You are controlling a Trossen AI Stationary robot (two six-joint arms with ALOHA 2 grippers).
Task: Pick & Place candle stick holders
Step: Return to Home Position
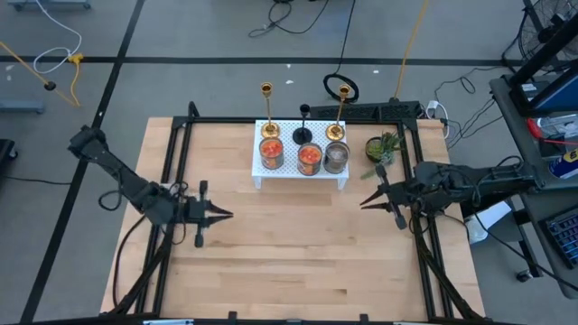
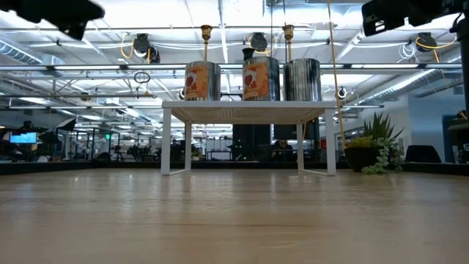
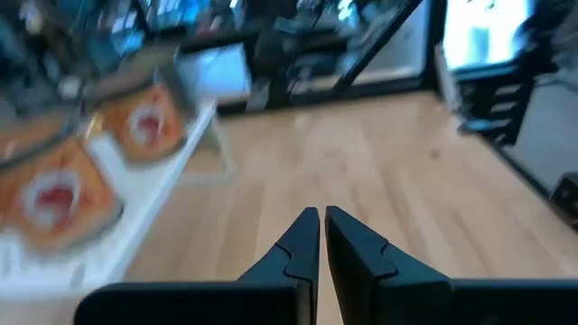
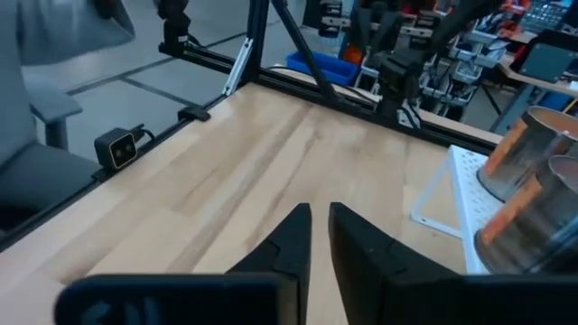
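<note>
At the far middle of the table (image 1: 298,266), we found all three candle stick holders (image 1: 307,153) standing on the white rack (image 1: 287,126). The left gold stick (image 1: 267,108) and the right gold stick (image 1: 340,108) stood along its far edge with the short black holder (image 1: 302,126) between them. Nearer to us sat a row of three cups: the left orange-red cup (image 1: 271,152), the middle orange-red cup (image 1: 310,162) and the greyish cup (image 1: 336,158) on the right. The left gripper (image 1: 226,215) hung over bare wood to the near left of the rack, well apart from it. Its fingers were pressed almost together, with only a sliver between them and nothing in the pinch. The right gripper (image 1: 364,201) hung to the near right of the rack, near its corner and on the near side of the green plant (image 1: 383,147), its fingers likewise drawn close on nothing. With no holder loose on the table, we judged the placing done and the step in hand to be the return of both arms to their rest pose. That move, as we read it, called for drawing each arm back toward its own side, away from the rack. The right arm would need to mind the plant and the rack's near-right leg so that nothing got knocked.
</note>
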